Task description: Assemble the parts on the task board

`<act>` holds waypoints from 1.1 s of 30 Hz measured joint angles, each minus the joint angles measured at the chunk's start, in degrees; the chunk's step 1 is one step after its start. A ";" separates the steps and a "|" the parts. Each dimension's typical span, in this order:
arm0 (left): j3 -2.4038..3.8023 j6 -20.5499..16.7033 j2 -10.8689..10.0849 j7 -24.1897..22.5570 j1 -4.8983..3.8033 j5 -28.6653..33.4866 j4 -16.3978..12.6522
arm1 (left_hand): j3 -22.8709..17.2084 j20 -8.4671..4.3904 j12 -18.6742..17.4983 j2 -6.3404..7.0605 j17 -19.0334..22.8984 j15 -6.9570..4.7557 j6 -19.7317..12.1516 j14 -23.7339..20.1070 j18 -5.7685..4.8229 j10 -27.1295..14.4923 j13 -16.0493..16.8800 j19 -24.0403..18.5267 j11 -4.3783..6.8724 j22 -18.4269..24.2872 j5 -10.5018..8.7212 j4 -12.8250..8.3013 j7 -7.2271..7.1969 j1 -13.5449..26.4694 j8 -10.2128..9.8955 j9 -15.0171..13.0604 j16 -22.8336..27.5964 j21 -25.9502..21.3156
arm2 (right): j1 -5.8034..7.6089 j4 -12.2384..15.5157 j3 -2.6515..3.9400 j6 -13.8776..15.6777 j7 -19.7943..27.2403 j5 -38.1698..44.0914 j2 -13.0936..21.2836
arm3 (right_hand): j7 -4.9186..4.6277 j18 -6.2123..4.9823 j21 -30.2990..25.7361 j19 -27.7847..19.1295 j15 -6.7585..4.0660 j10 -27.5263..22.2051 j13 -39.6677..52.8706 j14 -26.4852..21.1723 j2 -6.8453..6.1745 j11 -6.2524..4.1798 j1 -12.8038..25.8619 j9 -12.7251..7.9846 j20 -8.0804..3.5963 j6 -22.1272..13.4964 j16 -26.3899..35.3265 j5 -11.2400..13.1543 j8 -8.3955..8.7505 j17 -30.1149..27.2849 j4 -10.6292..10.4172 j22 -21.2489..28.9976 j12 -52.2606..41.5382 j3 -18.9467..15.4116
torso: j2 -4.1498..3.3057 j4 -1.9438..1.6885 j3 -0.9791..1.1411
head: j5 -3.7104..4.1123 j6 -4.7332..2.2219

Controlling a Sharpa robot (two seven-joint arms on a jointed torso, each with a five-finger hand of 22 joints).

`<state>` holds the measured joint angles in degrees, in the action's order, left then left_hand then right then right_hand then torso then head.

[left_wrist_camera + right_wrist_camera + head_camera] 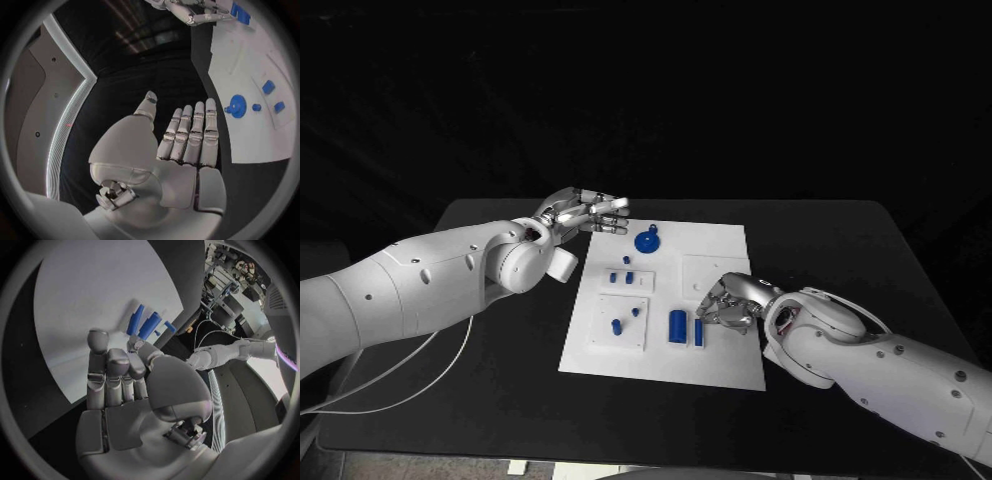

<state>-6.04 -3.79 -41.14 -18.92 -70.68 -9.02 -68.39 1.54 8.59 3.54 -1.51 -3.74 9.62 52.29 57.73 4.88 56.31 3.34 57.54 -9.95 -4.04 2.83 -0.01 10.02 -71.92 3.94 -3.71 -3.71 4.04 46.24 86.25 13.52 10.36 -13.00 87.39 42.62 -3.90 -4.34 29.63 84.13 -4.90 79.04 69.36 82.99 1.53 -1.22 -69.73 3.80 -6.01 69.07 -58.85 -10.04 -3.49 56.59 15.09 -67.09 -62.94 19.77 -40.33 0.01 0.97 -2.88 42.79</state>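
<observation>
From the head camera, the white task board (718,240) lies in the middle of the black table (834,260). The left hand (586,214) hangs just off one far corner of the board, fingers straight and holding nothing. A round blue part (648,241) sits just past those fingertips. The right hand (730,302) is over the board's other side with its fingers bent down. Two long blue parts (687,328) lie just beside its fingers. I cannot tell if it touches them.

From the left wrist camera, the left fingers (190,132) are flat, side by side, with the thumb out. Nothing is in them. The round part (237,106) is just beyond the fingertips.

From the right wrist camera, the right fingers (115,375) are bent and close together, with nothing in them. The long parts (142,323) lie just ahead of the fingertips.

I think picking up a long part comes next. Go slow, put the thumb on one side and a finger on the other, and lift it straight.
</observation>
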 measured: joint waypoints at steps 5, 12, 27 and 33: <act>0.00 0.00 0.00 0.00 0.01 0.00 0.02 | 0.00 0.00 0.00 0.00 0.00 0.00 0.00 0.00 0.00 0.00 0.00 0.00 0.00 0.00 0.00 0.00 0.00 0.00 0.00 0.00 0.00 0.00 | -0.02 -0.11 -0.17 -0.34 0.04 0.31 -0.20 | 0.18 0.00 0.00 0.00 0.00 0.00 0.00 0.00 0.00 0.00 0.00 0.00 0.00 0.18 0.00 0.00 0.00 0.00 0.00 0.00 0.00 0.00 | 0.02 0.01 0.00 | -0.04 0.02; 0.00 0.02 0.00 0.00 0.01 0.00 0.04 | 0.00 0.00 0.00 0.00 0.00 0.00 0.00 0.00 0.00 0.00 0.00 0.00 0.00 0.00 0.00 0.00 0.00 0.00 0.00 0.00 0.00 0.00 | 0.12 -0.31 -0.39 -0.93 0.17 0.44 -0.19 | 0.24 0.00 0.00 0.00 0.00 0.00 0.00 0.00 0.00 0.00 0.00 -0.06 0.00 0.87 0.00 0.27 0.17 0.00 0.00 -0.06 0.00 0.00 | 0.04 0.05 -0.03 | 0.04 0.06; 0.00 0.06 -0.05 0.20 0.02 -0.01 0.06 | 0.00 0.00 0.00 0.00 0.00 0.00 0.00 0.00 0.00 0.00 0.00 0.00 0.00 0.00 0.00 0.00 0.00 0.00 0.00 0.00 0.00 0.00 | -0.06 -0.44 -0.97 1.04 -0.67 1.64 -0.67 | 1.02 -0.01 0.44 0.00 0.00 0.21 0.19 0.00 -0.03 -0.22 0.04 0.32 0.00 3.04 -0.48 1.66 -0.22 0.36 -0.97 -0.47 0.00 -1.29 | 0.05 0.03 0.01 | 0.23 -0.03; 0.00 0.09 -0.08 0.29 0.02 -0.01 0.06 | 0.00 0.00 0.00 0.00 0.00 0.00 0.00 0.00 0.00 0.00 0.00 0.00 0.00 0.00 0.00 0.00 0.00 0.00 0.00 0.00 0.00 0.00 | -0.29 -0.46 -1.08 2.48 -1.60 2.82 -1.05 | 1.19 0.00 0.44 0.00 0.00 0.21 0.32 0.00 -0.04 -0.22 0.04 0.27 0.00 3.22 -0.48 2.06 -0.37 0.44 -1.27 -0.66 0.00 -2.42 | 0.04 -0.01 0.01 | 0.19 0.04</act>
<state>-6.04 -3.70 -41.21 -18.62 -70.66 -9.03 -68.33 1.54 8.59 3.54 -1.51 -3.74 9.63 52.29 57.73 4.88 56.31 3.34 57.54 -9.95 -4.04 2.83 -0.01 10.02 -71.92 3.94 -3.71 -3.71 4.04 45.95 85.78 12.44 12.83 -14.60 90.21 41.57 -2.71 -4.35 30.07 84.13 -4.90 79.25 69.68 82.99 1.49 -1.44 -69.69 4.07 -6.02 72.29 -59.33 -7.98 -3.86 57.02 13.82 -67.75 -62.94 17.35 -40.29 0.00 0.97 -2.69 42.84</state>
